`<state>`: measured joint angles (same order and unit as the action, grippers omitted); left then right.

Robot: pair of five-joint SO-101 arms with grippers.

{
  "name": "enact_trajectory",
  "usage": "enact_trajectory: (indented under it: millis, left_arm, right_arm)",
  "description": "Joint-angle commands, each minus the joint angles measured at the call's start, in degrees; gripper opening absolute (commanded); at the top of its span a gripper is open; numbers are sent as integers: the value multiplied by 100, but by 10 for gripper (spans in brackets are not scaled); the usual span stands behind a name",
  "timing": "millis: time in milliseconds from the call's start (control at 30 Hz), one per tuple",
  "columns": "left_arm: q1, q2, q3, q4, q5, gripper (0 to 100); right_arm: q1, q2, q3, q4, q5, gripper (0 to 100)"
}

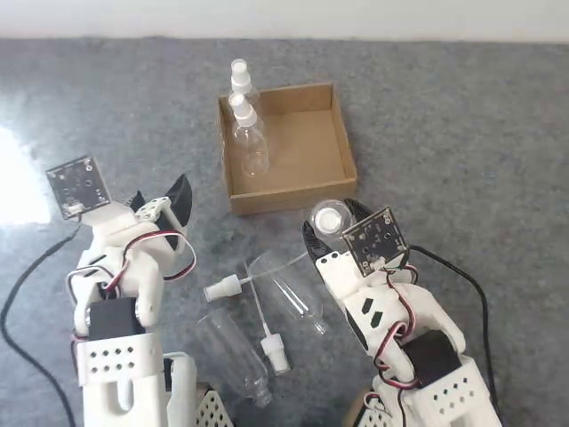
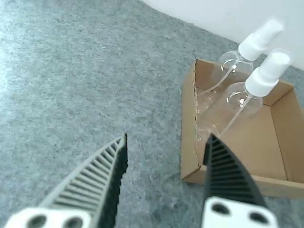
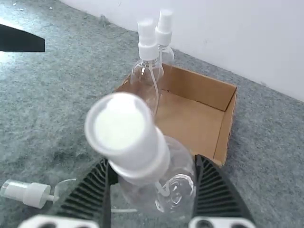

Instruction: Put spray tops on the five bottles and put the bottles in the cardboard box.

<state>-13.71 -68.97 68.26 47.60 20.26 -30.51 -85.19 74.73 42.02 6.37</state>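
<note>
Right end effector [image 3: 152,164] grips capped bottle [image 3: 159,185] near cardboard box [image 1: 307,193]. Left end effector [image 2: 166,142] wide open. Two capped bottles [image 1: 251,135] stand inside box.

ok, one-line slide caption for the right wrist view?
Right tool grips a capped bottle short of the cardboard box, where two finished bottles stand.

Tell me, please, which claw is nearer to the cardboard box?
Right. The right claw, shut on a capped bottle, sits just off the cardboard box at its near wall. The left claw, open, is out past the other near corner, a little farther off.
</note>
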Motion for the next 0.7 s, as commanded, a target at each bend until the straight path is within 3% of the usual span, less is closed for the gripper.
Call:
enact_trajectory:
  millis: [0, 667]
  left_arm:
    - [-132, -62, -48, -229, 70, 246]
    - [-607, -62, -22, -237, 237, 246]
  right_arm:
    - [57, -110, -747, 629, 18, 72]
    - [48, -101, -1873, 866, 44, 72]
